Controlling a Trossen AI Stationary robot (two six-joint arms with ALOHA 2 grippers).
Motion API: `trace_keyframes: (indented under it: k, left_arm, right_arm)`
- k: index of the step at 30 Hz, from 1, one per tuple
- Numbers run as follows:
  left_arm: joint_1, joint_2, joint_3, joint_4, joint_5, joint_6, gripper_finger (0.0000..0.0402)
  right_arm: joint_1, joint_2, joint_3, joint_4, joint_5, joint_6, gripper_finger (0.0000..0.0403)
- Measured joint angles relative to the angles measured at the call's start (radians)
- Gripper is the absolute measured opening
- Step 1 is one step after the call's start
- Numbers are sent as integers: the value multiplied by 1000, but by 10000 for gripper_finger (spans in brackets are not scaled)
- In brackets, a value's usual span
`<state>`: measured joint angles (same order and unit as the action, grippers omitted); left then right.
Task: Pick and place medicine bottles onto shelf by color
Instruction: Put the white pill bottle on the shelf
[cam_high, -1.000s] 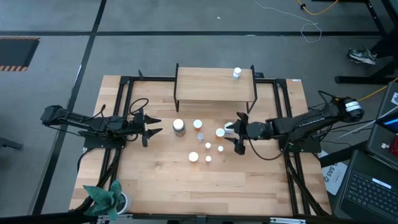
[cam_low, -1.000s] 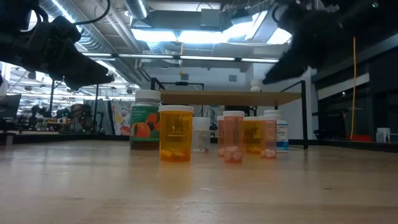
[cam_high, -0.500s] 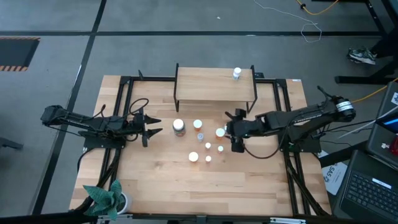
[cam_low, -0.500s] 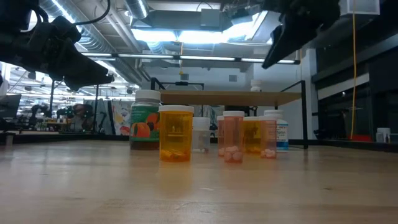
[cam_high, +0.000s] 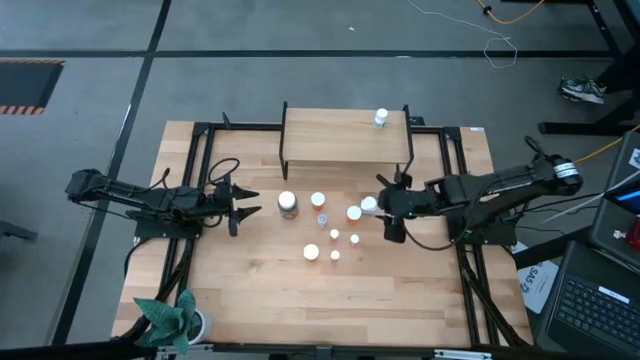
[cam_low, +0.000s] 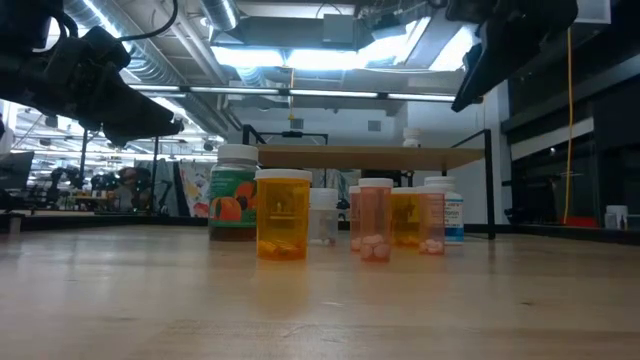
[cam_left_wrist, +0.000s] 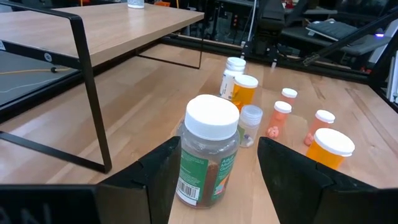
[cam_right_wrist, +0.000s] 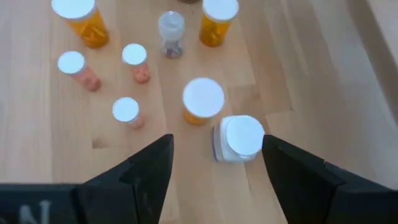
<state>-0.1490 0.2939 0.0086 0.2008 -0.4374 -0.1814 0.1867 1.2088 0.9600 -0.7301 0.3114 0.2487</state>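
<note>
Bottles stand clustered mid-table before the shelf, which carries one small white bottle. Right pincer hovers open above the white-bodied bottle. Left pincer waits open facing the dark labelled bottle; its barcode label text is unreadable.

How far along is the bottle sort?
Done: one white bottle stands on the shelf. In hand: nothing; the right gripper, open, hovers above the white bottle with a blue label on the table. The left gripper, open, waits beside the cluster. Left: nine bottles remain on the table.
</note>
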Motion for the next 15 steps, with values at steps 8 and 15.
trace_keyframes:
  k: [8, 15]
  left_arm:
    - [0, 0, 0, 0, 0, 0, 209]
    - [0, 0, 0, 0, 0, 0, 209]
  right_arm:
    - [-10, 28, 0, 65, 16, 36, 250]
    - [-50, 109, 0, 60, 8, 32, 295]
